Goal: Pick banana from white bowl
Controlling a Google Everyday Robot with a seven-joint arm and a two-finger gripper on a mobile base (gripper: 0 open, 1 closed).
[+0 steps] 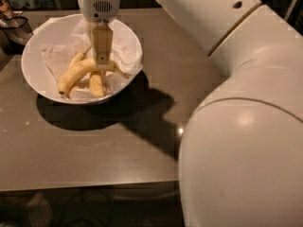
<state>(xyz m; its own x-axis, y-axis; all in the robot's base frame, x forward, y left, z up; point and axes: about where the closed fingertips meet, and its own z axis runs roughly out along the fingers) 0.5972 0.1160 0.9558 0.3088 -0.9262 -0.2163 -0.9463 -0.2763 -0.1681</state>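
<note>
Broadly, the robot's white arm (246, 126) fills the right side, over the bench's right edge. The bench (94, 155) is a flat, glossy brown top, likely smooth enough for a nudged bowl to slide; dim clutter (14, 18) sits beyond its far-left corner. Toward that corner stands the white bowl (33, 46), lined with crumpled paper (125, 46) that could snag or lift. On the paper lies the banana (78, 72), long and curved, among two shorter bananas (96, 84). It looks light, soft-skinned and easily bruised, best taken across its thick middle. The pincer (102, 60) hangs straight down onto that middle; how far open it is, or whether it has hold, I cannot tell
</note>
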